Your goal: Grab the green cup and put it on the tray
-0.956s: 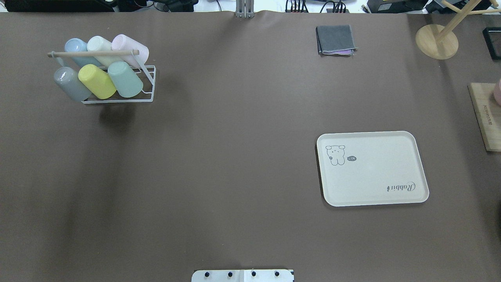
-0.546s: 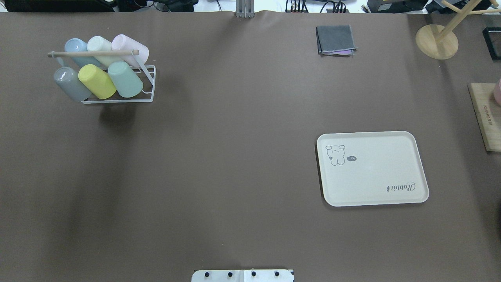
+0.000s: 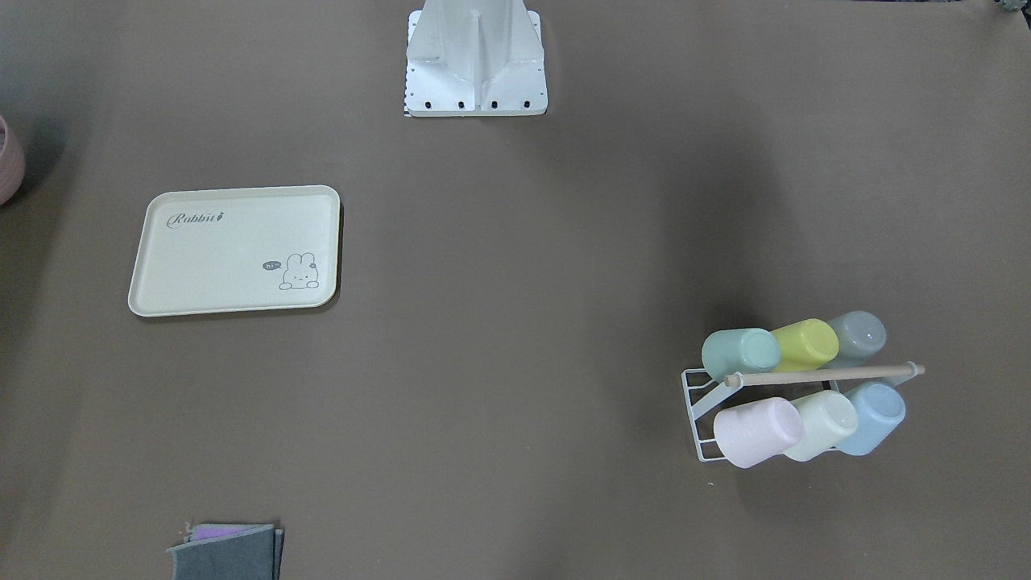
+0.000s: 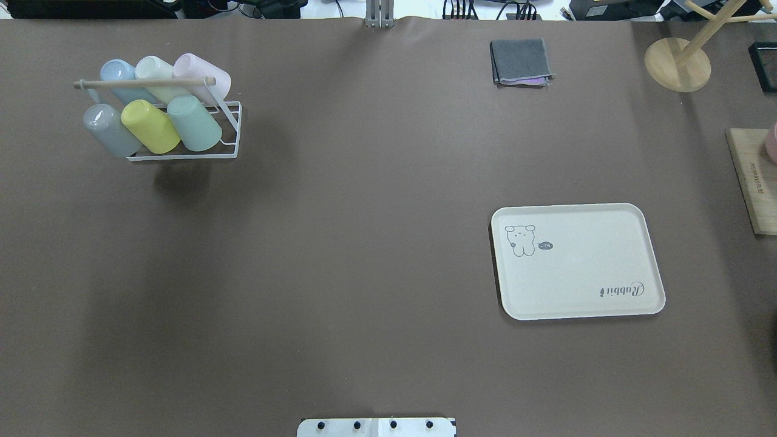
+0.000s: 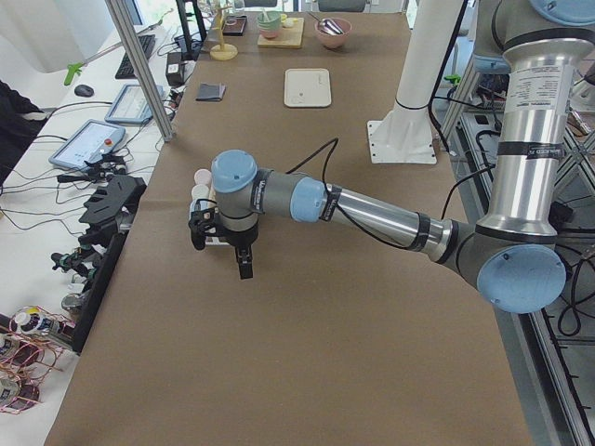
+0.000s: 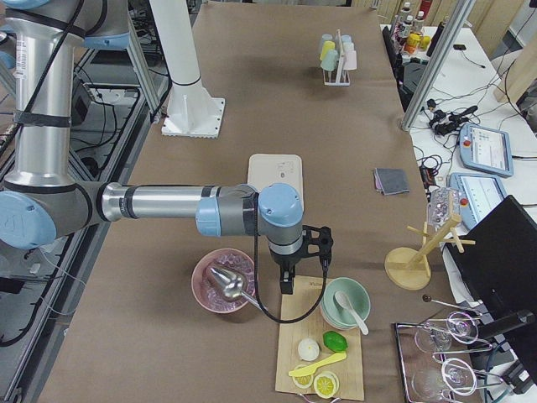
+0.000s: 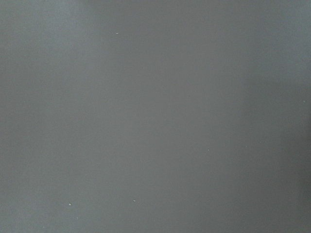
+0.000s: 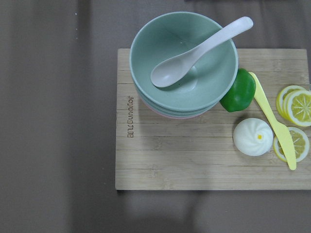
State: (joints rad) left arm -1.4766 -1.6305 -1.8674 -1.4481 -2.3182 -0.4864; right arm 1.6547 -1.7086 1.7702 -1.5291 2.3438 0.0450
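Upper left of the overhead view: a white wire rack [image 4: 182, 156] with a wooden bar [image 4: 144, 83] across its top carries two rows of tumblers. The green cup [image 4: 194, 123] is the right-hand one of the nearer row, touching the yellow-green cup [image 4: 150, 126] on its left. It leans on the rack. Its long axis runs diagonally, the closed base pointing to the upper left and the mouth down to the lower right. In the front-facing view the green cup [image 3: 739, 353] lies at the left end of the upper row, its round base turned rightward.

The tray [image 4: 576, 273] lies flat at lower right, well apart from the rack.

The left gripper [image 5: 244, 268] hangs above the table [image 7: 155, 116] near the rack; the right gripper [image 6: 287, 285] hangs over a cutting board [image 8: 170, 165] bearing a bowl [image 8: 214, 68]. Whether either pair of jaws is parted or closed cannot be told.
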